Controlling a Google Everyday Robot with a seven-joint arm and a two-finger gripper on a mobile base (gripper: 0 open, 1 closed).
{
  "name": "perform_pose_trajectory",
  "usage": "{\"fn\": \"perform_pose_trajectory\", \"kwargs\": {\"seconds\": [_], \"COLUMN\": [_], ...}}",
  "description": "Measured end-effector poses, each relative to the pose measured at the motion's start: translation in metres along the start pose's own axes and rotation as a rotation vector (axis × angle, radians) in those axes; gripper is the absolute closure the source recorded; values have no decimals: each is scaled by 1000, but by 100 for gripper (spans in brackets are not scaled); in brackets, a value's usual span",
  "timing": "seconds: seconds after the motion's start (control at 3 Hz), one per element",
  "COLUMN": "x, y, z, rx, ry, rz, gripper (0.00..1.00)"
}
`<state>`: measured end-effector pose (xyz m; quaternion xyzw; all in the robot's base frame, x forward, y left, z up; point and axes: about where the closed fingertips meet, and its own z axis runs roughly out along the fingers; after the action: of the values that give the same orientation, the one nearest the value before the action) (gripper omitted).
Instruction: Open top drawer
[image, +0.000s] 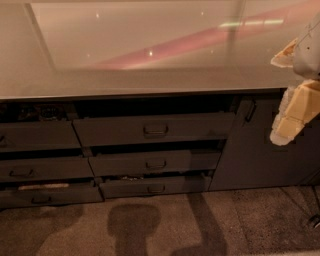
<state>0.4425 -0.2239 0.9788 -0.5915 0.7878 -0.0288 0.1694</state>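
Where the gripper (286, 131) hangs at the right edge, the left-hand drawers (35, 137) stand farthest from it, ajar under the pale countertop (125, 75). Nearer, well to its left and about level with it, the top drawer (115, 131) shows a dark gap above its front, with its loop handle (155, 130) untouched. Two narrower drawers (190, 162) lie lower-left of the gripper. The cabinet door (245, 150) is just left of it. The gripper is open.
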Motion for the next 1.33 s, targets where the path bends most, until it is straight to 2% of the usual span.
{"fn": "perform_pose_trajectory", "kwargs": {"seconds": [0.67, 1.33], "x": [7, -15], "y": [-8, -33], "z": [-1, 104], "rx": [0, -236], "ry": [-23, -75], "rz": [35, 14], "gripper": [0, 0]}}
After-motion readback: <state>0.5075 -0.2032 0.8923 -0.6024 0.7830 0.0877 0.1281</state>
